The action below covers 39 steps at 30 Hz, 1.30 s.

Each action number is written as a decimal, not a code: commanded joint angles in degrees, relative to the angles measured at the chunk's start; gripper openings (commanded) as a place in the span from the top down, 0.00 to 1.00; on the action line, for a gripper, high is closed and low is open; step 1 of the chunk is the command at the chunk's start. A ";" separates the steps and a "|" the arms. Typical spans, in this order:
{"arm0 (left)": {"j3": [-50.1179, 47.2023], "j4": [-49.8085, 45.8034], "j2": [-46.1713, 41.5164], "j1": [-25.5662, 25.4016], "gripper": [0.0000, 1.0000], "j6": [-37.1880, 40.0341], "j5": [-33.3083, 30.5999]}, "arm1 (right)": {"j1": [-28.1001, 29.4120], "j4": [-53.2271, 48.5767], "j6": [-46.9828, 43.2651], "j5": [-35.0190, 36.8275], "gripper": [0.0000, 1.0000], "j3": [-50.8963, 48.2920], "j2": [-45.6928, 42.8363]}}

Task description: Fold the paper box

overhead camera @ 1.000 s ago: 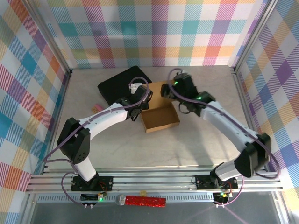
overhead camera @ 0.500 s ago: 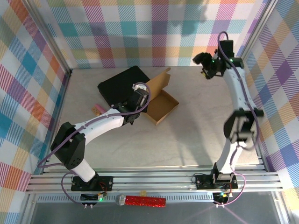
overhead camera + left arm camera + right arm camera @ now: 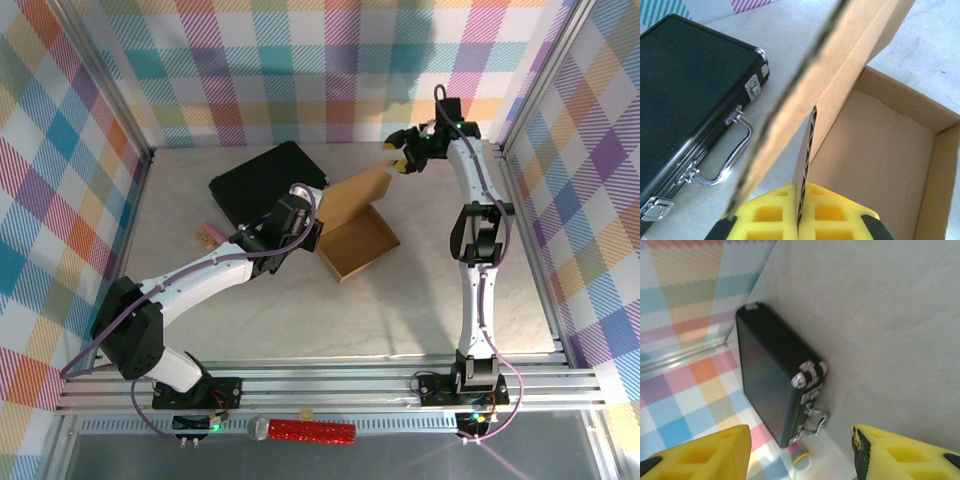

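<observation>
1. Upper left of the top view: the black case (image 3: pixel 262 180) lies flat, just beside the box. I don't want to bump it, so any swing goes away from it.
2. Centre: the left gripper (image 3: pixel 801 212) is closed tight. Its yellow pads (image 3: pixel 771 215) pinch the edge of the box's lid, and the corrugated edge runs straight up between them. That's my anchor; I'd hold it firm and not twist.
3. Just right of centre: the box (image 3: pixel 358 245) sits open on the table (image 3: pixel 430 300), tray up and turned at an angle. Its lid flap (image 3: pixel 362 188) stands up and leans toward the back wall.
4. Upper right: the right gripper (image 3: pixel 801 445) hangs high by the back wall, right at the top edge of the flap. Its fingers are parted and nothing is between them.
5. My read is that the lid is the step in hand, and it isn't down yet. I'd bring the right arm in low behind the flap and push along the crease. The push should be slow, so the lid doesn't pivot out of the left grip.
</observation>
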 commanded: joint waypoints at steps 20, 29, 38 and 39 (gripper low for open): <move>4.34 1.28 4.35 -0.32 1.00 3.59 0.91 | 1.65 -0.93 5.28 -6.98 0.40 -32.83 -22.67; 5.16 2.33 5.67 -0.33 1.00 5.00 -0.61 | 1.80 -6.49 3.36 -7.29 0.37 -36.83 -25.42; 5.27 3.78 6.31 -0.34 1.00 6.87 -1.51 | -1.02 -9.07 1.15 -2.21 0.33 -43.48 -29.79; 5.22 3.92 6.35 -0.34 1.00 7.45 -0.96 | -1.39 -9.19 1.16 -2.16 0.32 -42.94 -29.76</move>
